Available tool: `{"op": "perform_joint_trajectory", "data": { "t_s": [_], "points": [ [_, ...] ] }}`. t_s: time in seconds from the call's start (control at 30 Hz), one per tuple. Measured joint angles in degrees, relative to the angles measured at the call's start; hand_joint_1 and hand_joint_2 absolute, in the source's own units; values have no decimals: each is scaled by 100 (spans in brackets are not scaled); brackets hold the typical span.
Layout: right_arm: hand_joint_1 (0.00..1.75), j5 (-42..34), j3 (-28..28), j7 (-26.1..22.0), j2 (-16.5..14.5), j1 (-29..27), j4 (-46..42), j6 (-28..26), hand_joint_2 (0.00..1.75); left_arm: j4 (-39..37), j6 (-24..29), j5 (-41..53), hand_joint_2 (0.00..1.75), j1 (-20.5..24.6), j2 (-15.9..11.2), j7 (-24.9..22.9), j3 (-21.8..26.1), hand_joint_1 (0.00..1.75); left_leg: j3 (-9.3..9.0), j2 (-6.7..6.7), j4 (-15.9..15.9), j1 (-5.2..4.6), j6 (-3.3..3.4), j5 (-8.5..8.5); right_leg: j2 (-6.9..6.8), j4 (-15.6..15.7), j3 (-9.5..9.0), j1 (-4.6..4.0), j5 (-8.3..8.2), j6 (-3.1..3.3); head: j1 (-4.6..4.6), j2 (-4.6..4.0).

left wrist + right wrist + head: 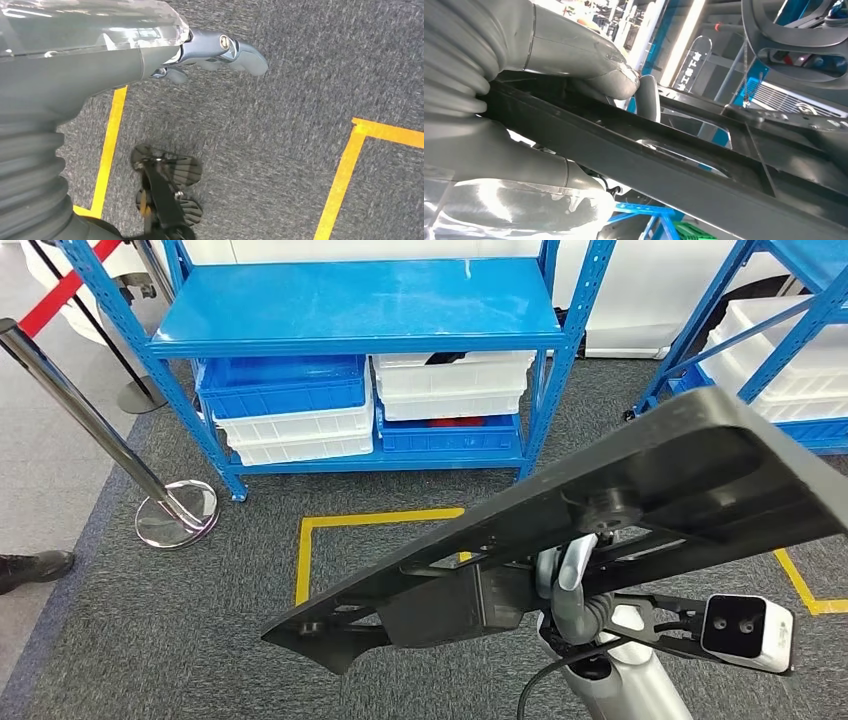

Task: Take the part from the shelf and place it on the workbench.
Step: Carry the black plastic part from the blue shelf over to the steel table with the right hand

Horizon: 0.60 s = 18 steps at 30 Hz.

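You can make out white characters on a clear rounded acrylic sign point(697, 65), upper middle, too blurred to read.

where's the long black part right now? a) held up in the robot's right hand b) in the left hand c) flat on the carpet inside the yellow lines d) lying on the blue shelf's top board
a: the black part is up in the air, gripped by the right hand, whose fingers wrap around its edge, while the left hand hangs over the carpet holding nothing.
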<state>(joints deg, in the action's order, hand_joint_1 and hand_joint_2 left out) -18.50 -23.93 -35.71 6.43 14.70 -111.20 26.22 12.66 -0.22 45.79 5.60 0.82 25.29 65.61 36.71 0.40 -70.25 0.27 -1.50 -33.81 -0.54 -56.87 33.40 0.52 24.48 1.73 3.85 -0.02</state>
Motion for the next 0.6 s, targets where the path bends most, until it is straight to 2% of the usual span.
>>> {"op": "perform_joint_trajectory", "data": {
  "t_s": [0.03, 0.07, 0.1, 0.17, 0.23, 0.27, 0.33, 0.37, 0.43, 0.5, 0.53, 0.57, 0.6],
  "points": [
    [171, 1, 0, 0, 0, -14, 1, 1, 175, 0, -1, 1, 175, -7, -2, 0, 0, 0, 125, 1, -259, 20, -27, -55, 0, -8, 5, 1, 0, -1, 0, 0],
    [171, 7, 0, 0, 1, -23, 1, 0, 175, 0, -4, 1, 175, -12, -3, 1, 0, 0, 150, 2, -304, 41, -48, 5, 0, -19, 7, 5, 1, -4, 0, 0],
    [171, 36, 0, 0, 0, -29, 1, -4, 175, 1, -8, 2, 175, -16, -4, 2, 0, 0, 61, 8, -114, 62, -66, 169, -11, -33, 7, 11, 6, -10, 0, 0],
    [171, 188, 0, 0, 0, -38, 1, -19, 175, 1, -18, 3, 175, -7, -8, 10, 0, 0, -303, 118, 667, 81, -92, 566, -35, -77, 4, 14, 28, -51, 0, 0],
    [171, 380, 1, 0, -1, -70, -2, -28, 175, 1, -25, 8, 175, 25, -9, 25, 0, 0, -516, 227, 1178, 59, -35, 733, -77, -129, 22, -10, 47, -114, -1, 0],
    [171, 449, 1, 0, -1, -90, -4, -22, 175, 2, -27, 9, 175, 38, -8, 33, 0, 0, -519, 235, 1232, 41, 12, 722, -111, -144, 34, -26, 46, -146, -1, 0],
    [171, 540, 5, 0, -3, -124, -9, 15, 175, 2, -26, 13, 175, 28, -8, 44, 0, 0, -480, 137, 1236, 38, 119, 763, -188, -162, 50, -22, 55, -207, -1, 0],
    [171, 576, 10, 0, -4, -135, -11, 51, 175, 2, -20, 16, 175, 16, -8, 41, 0, 0, -468, 95, 1243, 40, 164, 787, -178, -214, 68, -10, 111, -239, -1, 0],
    [171, 622, 28, 0, -7, -157, -14, 134, 175, 2, -2, 27, 175, 4, -8, 14, 0, 0, -437, 19, 1261, 46, 242, 835, -79, -616, 235, 13, 410, -288, -2, 0],
    [171, 660, 50, 0, -7, -181, -10, 201, 175, 2, 15, 47, 175, -1, -11, -43, 0, 0, -385, -70, 1256, 29, 280, 866, 6, -1399, 576, 18, 813, -298, -2, 0],
    [171, 680, 56, 0, -8, -191, -5, 224, 175, 2, 19, 59, 175, -8, -14, -73, 0, 0, -362, -120, 1250, 18, 286, 878, 20, -1711, 710, 18, 922, -294, -2, 0],
    [171, 699, 59, 0, -9, -196, -2, 238, 175, 2, 25, 74, 175, -18, -19, -105, 0, 0, -344, -177, 1242, 7, 288, 887, 27, -1833, 751, 17, 921, -280, -2, 0],
    [171, 711, 59, 0, -11, -193, 2, 244, 175, 2, 35, 87, 175, -26, -26, -132, 0, 0, -335, -238, 1232, -3, 284, 894, 43, -1702, 666, 16, 803, -256, -2, 0]
  ]
}}
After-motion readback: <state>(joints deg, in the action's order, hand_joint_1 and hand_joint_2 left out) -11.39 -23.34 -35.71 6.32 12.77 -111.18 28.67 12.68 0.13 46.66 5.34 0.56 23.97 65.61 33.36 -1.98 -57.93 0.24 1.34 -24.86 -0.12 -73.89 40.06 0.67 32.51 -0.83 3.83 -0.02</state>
